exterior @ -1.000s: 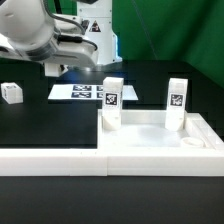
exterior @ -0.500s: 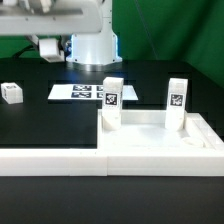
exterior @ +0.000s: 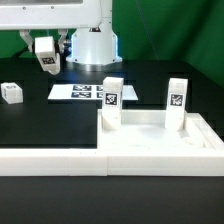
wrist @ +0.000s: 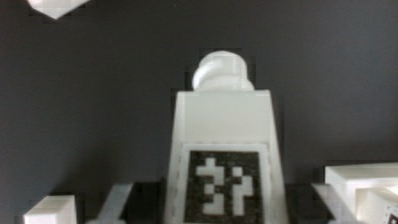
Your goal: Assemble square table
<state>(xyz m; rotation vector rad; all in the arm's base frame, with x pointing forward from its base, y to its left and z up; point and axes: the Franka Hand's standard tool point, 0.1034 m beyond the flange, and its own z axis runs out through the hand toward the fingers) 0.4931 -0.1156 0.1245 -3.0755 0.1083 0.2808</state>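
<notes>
Exterior view shows the pincer (exterior: 45,48) high over the far left of the worktop (exterior: 50,125), clamped on a tilted held leg (exterior: 46,58). In the wrist view the held leg (wrist: 224,150) fills the middle. The square slab (exterior: 160,140) lies near right, with the left upright leg (exterior: 112,100) and right upright leg (exterior: 177,100) standing toward its far side. A loose leg (exterior: 11,92) sits left of the marker board (exterior: 80,92).

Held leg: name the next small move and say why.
Probably carry the held leg toward the exterior view's right, over the tabletop. The gripper holds it clear of the black table; two standing legs are already on it, and a corner hole looks empty.
</notes>
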